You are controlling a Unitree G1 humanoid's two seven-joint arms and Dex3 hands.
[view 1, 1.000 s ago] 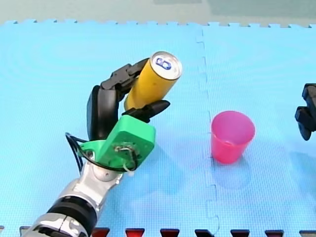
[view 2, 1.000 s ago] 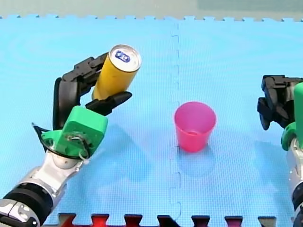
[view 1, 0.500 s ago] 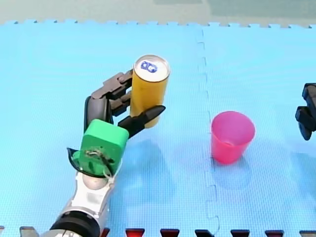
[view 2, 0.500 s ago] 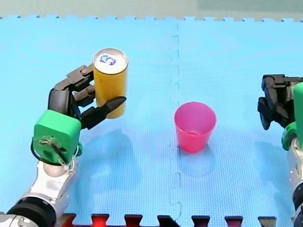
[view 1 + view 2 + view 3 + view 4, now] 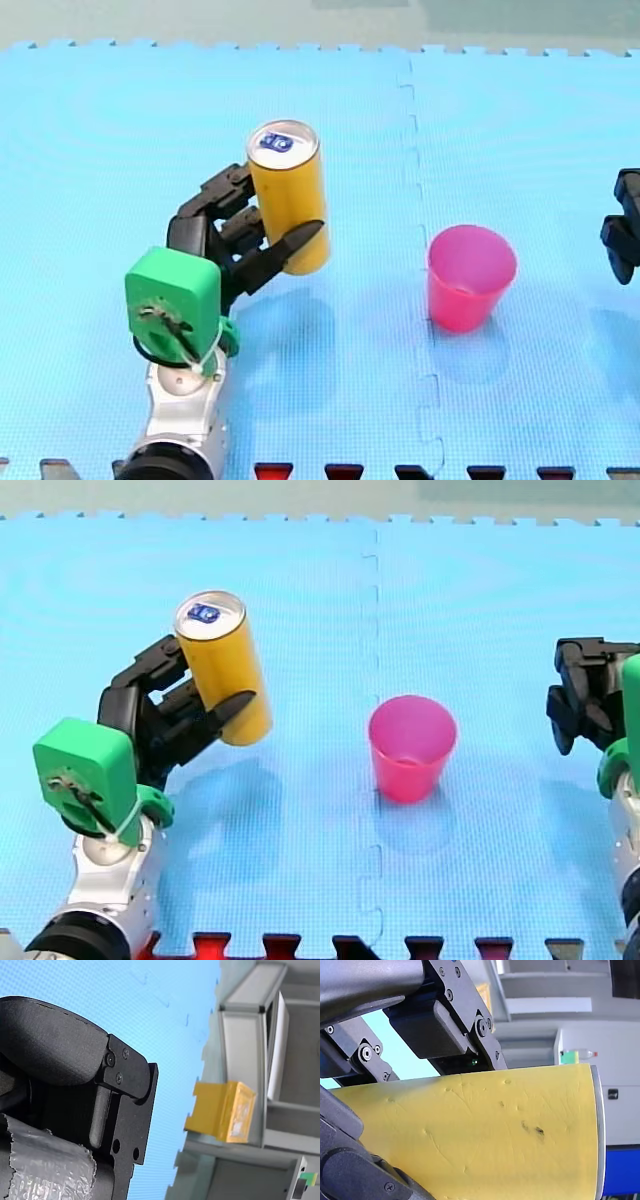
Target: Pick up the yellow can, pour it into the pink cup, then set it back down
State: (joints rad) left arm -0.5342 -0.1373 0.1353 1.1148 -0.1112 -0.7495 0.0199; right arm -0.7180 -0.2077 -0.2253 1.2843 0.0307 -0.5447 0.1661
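Note:
My left hand (image 5: 255,240) is shut on the yellow can (image 5: 290,205), holding it nearly upright above the blue mat, its silver top tipped slightly to the left. The second wrist view shows the can's yellow side (image 5: 485,1130) close up between black fingers (image 5: 440,1030). The pink cup (image 5: 469,276) stands upright on the mat to the right of the can, apart from it. My right hand (image 5: 585,695) hangs at the right edge, level with the cup, holding nothing, with its fingers curled.
The blue foam mat (image 5: 120,120) covers the whole work surface, with a seam (image 5: 412,150) running front to back just left of the cup. In the first wrist view a yellow box (image 5: 222,1110) sits past the mat's edge by grey shelving.
The left hand has swung the can back from a rightward tilt toward the cup to nearly upright, and moved it slightly left. The cup and right hand have not moved.

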